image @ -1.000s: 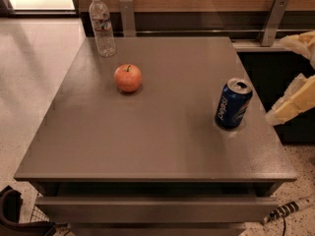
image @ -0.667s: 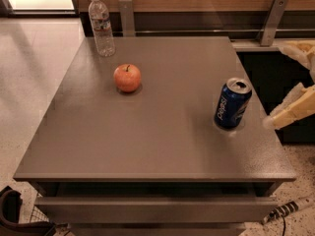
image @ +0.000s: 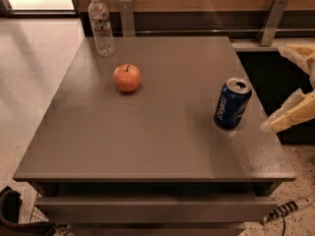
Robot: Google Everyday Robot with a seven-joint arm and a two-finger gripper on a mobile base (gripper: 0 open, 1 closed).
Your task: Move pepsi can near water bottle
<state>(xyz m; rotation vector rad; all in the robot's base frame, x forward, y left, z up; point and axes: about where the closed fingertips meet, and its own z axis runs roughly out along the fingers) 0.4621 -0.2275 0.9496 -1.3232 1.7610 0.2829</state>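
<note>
Risk 1: the pepsi can (image: 232, 104) stands close to the right edge of the table (image: 162, 146). A sideways entry that clips its wall before the fingers bracket it would likely tip it or push it off line.

Risk 2: the wall is smooth, rounded aluminium, judged light. An off-centre or shallow pinch could let it rotate or slip during the carry.

Risk 3: the apple (image: 127, 77) lies to the left of the can and further back, roughly on the line to the water bottle (image: 101, 26). A low transit could knock it. The bottle, far left of the can at the back corner, is tall and slim, so an overshoot on placement could topple it.

Can, appearance: dark blue, white "pepsi" lettering running vertically, silver top with the opening visible. It is upright, possibly leaning slightly, and looks undented.

Gripper (image: 273, 88): just right of the can, beyond the table edge, clear of the can. Its two pale fingers are spread apart and hold nothing. Grasp not yet made; the can remains well apart from the bottle.
</note>
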